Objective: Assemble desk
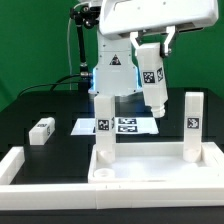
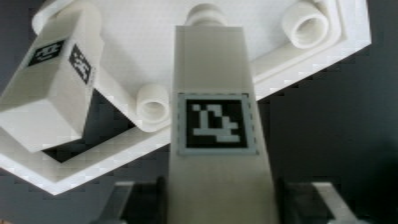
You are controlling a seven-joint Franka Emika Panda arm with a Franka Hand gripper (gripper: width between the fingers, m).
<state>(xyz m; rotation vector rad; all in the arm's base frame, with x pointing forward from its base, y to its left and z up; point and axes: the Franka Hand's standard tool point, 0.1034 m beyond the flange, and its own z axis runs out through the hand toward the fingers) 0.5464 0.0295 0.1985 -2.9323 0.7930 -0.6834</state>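
Observation:
The white desk tabletop (image 1: 150, 172) lies flat at the front of the table. One tagged leg (image 1: 103, 126) stands upright on its corner at the exterior view's left, another (image 1: 192, 124) on the right. My gripper (image 1: 150, 60) is shut on a third tagged leg (image 1: 153, 88) and holds it tilted in the air above the tabletop's far side. In the wrist view that held leg (image 2: 217, 110) runs up the middle from between my fingers (image 2: 143, 203), over the tabletop (image 2: 306, 68) and its round sockets; a mounted leg (image 2: 50, 95) shows beside it. A loose leg (image 1: 42, 131) lies on the table.
The marker board (image 1: 122, 125) lies behind the tabletop near the robot base. Long white border rails (image 1: 20, 165) frame the front and the exterior view's left side. The table surface is black.

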